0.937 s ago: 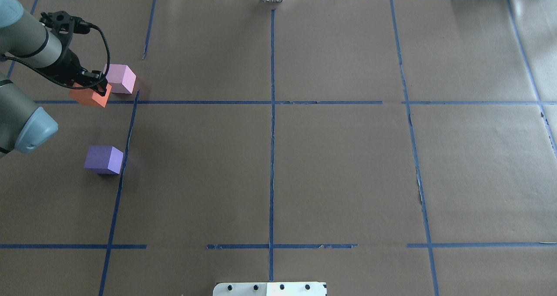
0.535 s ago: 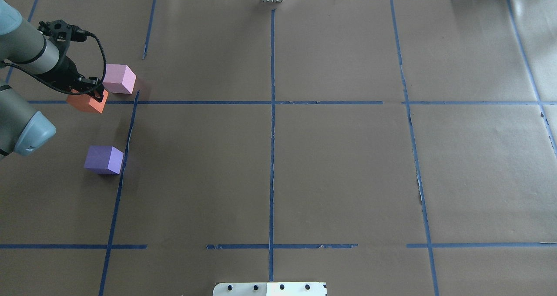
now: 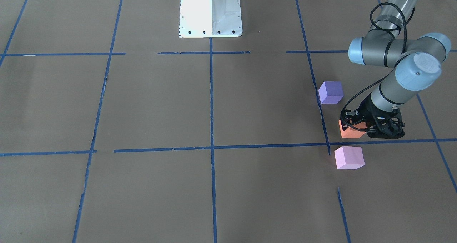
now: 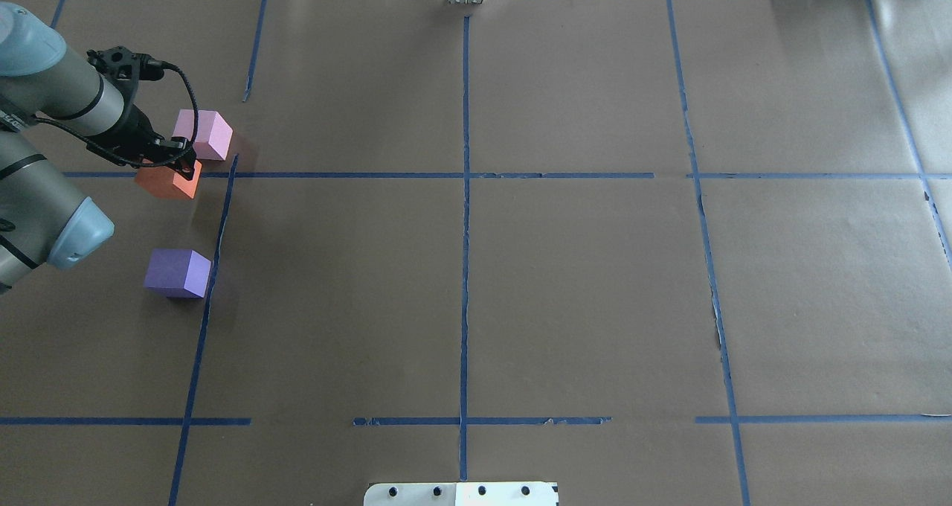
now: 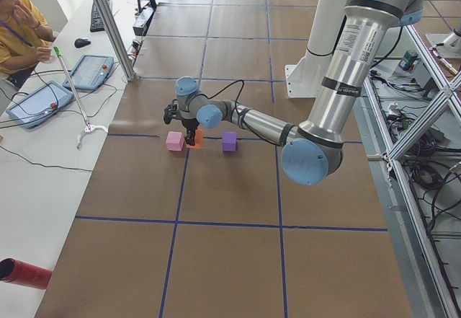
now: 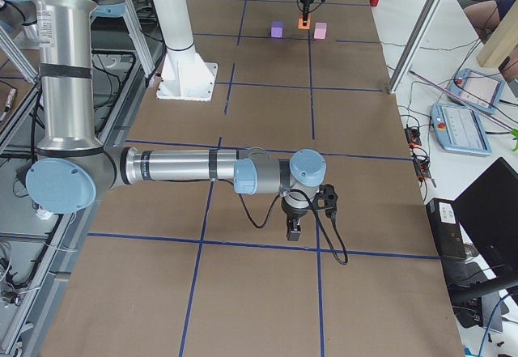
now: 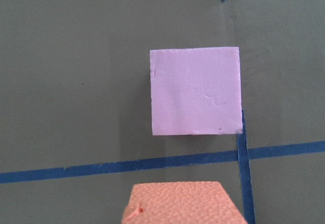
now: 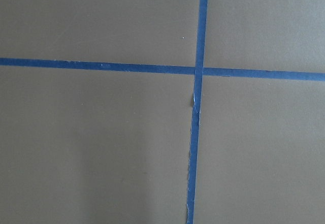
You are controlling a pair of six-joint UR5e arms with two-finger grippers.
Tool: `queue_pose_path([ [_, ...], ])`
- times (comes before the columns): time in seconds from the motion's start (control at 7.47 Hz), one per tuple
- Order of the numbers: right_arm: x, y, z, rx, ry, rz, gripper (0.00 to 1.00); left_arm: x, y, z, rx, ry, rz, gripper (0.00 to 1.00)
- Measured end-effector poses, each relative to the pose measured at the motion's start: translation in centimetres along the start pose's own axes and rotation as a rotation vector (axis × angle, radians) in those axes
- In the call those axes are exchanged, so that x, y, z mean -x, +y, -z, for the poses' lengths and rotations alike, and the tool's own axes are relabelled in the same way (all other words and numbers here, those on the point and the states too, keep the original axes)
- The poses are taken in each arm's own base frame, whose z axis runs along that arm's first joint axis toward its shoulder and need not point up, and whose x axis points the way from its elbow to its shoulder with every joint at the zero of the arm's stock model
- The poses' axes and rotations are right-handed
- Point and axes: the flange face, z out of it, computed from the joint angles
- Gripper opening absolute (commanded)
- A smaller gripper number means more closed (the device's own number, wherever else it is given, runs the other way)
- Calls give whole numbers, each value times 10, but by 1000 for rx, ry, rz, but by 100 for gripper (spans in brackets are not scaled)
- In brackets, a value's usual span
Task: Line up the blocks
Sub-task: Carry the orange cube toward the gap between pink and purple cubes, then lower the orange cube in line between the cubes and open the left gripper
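Observation:
My left gripper (image 4: 175, 165) is shut on the orange block (image 4: 167, 182), holding it at or just above the table; the pair also shows in the front view, gripper (image 3: 361, 125) on orange block (image 3: 350, 131). The pale pink block (image 4: 202, 135) lies just beyond it, close but apart, and fills the left wrist view (image 7: 195, 91) above the orange block's top (image 7: 177, 203). The violet-purple block (image 4: 177, 273) lies nearer the robot. The three sit roughly in a row (image 5: 197, 140). My right gripper (image 6: 293, 231) hangs over bare table far away; I cannot tell if it is open.
Brown paper with blue tape grid lines (image 4: 465, 175) covers the table. The white robot base plate (image 3: 210, 10) stands at the middle of the near edge. A person and tablets are at the side table (image 5: 43, 94).
My left gripper with the orange block moved down, staying over about the same place. The pink and purple blocks have not moved.

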Motion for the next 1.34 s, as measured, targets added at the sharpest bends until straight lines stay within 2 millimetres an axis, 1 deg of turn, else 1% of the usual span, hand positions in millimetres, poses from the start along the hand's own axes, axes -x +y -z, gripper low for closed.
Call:
queue_pose_path([
  [0.13,0,0,0,0,0,0,100,-6,3,-10,12,2,6,23],
  [0.4,0,0,0,0,0,0,100,-11,7,-28,29,4,0,23],
  [0.67,0,0,0,0,0,0,100,-15,9,-34,35,6,-6,25],
  [0.8,0,0,0,0,0,0,100,-17,10,-35,35,7,-8,39],
  [0.94,0,0,0,0,0,0,100,-17,10,-36,36,7,-7,44],
  [1.07,0,0,0,0,0,0,100,-17,10,-36,37,7,-7,80],
  [1.2,0,0,0,-1,0,1,100,-18,10,-37,38,6,-8,93],
  [1.34,0,0,0,0,0,1,100,-18,10,-37,40,5,-7,99],
])
